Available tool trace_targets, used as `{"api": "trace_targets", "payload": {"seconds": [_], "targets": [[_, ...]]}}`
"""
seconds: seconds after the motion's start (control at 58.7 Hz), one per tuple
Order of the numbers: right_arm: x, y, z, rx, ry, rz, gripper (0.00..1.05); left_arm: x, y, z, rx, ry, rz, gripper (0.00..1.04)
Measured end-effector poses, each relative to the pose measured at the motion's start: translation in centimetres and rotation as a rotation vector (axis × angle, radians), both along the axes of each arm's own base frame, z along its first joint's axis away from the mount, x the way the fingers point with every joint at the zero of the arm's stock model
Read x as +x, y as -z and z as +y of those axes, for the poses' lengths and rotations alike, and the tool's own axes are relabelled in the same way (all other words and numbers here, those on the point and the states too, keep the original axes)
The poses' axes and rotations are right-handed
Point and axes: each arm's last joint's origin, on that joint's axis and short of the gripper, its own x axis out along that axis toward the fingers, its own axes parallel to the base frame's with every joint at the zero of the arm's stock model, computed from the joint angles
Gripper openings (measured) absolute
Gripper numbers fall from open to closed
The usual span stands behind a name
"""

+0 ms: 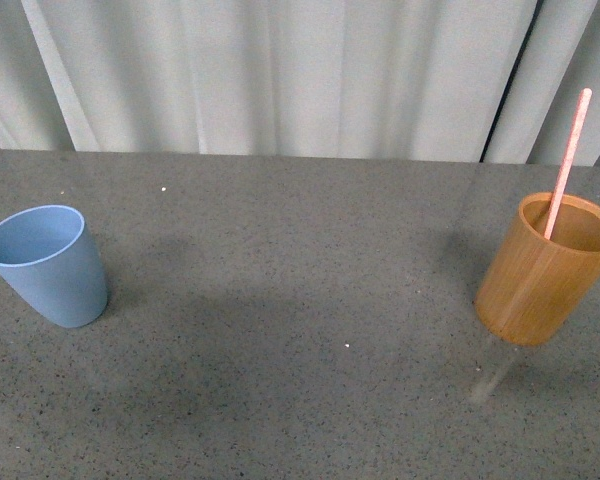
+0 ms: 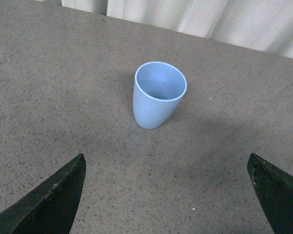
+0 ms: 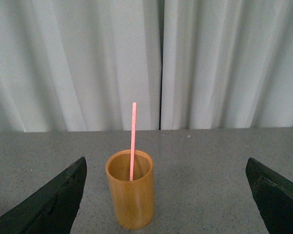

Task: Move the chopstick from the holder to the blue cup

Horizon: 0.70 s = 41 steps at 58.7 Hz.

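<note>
The orange-brown wooden holder (image 1: 546, 270) stands at the table's right side, and one pink-red chopstick (image 1: 567, 162) leans out of it. The light blue cup (image 1: 49, 264) stands upright and empty at the far left. Neither arm shows in the front view. In the left wrist view the blue cup (image 2: 157, 94) sits ahead of my left gripper (image 2: 166, 165), which is open with nothing between its dark fingers (image 2: 58, 195). In the right wrist view the holder (image 3: 130, 195) and chopstick (image 3: 133, 140) stand ahead of my open right gripper (image 3: 166, 168), well apart from its fingers (image 3: 273, 195).
The cups rest on a grey speckled table (image 1: 300, 340). A white pleated curtain (image 1: 280, 70) hangs along the table's far edge. A wide stretch of tabletop separates the two cups.
</note>
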Motion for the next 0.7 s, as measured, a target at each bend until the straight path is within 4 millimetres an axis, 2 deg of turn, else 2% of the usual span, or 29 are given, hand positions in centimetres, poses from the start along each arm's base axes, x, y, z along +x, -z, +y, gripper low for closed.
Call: {"api": "trace_targets", "payload": {"seconds": [0.136,0.273,0.392,0.562,0.699], "targets": [[0.0,0.0,0.0,0.000,0.000,0.000,0.95,1.9,-1.3,0.0,-0.019,0.022,0.063,0.98],[0.0,0.0,0.0,0.000,0.000,0.000,0.95,4.7,-1.9,-0.2,0.032,0.029,0.140,0.98],[0.0,0.0,0.0,0.000,0.000,0.000,0.95,7.7,-2.8,-0.3,0.081,0.052,0.235,0.98],[0.0,0.0,0.0,0.000,0.000,0.000,0.95,12.2,-4.5,-0.8,0.149,0.075,0.285,0.98],[0.0,0.0,0.0,0.000,0.000,0.000,0.95,15.5,-4.8,-1.0,0.194,0.071,0.331,0.98]]}}
